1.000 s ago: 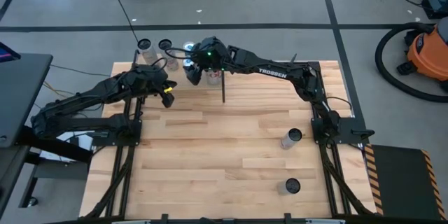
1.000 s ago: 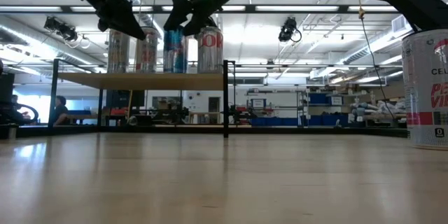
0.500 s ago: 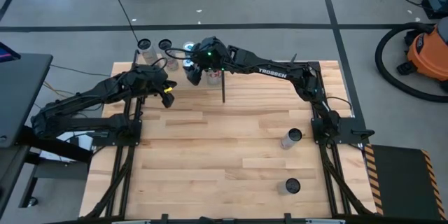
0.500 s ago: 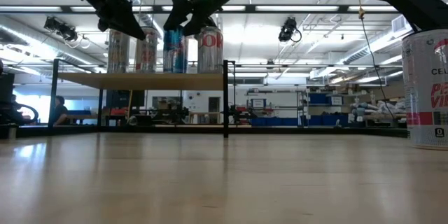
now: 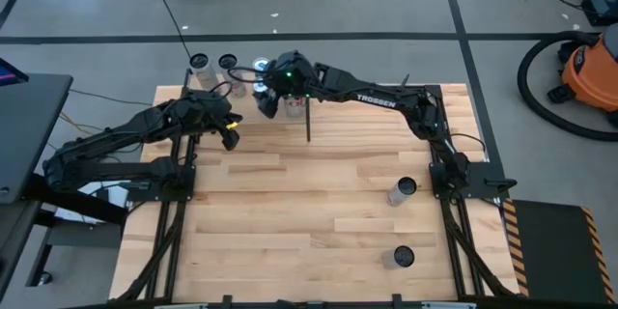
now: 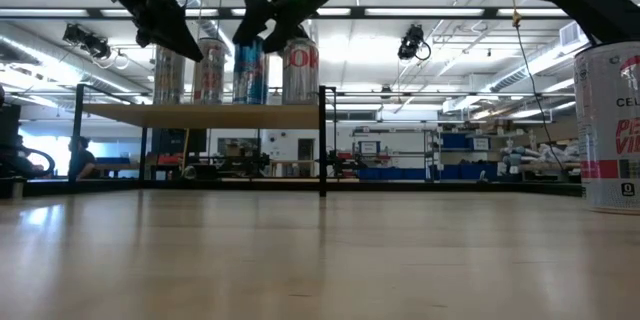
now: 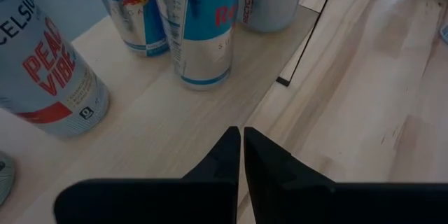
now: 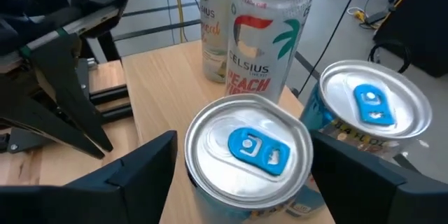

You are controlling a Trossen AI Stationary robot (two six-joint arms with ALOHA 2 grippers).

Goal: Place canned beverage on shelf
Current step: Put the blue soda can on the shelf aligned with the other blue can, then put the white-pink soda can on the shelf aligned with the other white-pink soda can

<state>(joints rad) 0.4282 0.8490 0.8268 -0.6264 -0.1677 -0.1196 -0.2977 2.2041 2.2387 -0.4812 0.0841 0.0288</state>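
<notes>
Shelf (image 6: 200,114) — can (image 8: 248,155) between open right gripper (image 8: 238,168).

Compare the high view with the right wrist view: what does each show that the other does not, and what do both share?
Only the high view shows the whole table, two cans standing apart on its right side, and the orange vacuum on the floor.

Only the right wrist view shows the blue pull tab on the can between the right claw's open fingers, and the Celsius Peach lettering on a taller can.

Both show the cans clustered on the shelf, the right claw over them, and the left claw nearby.
</notes>
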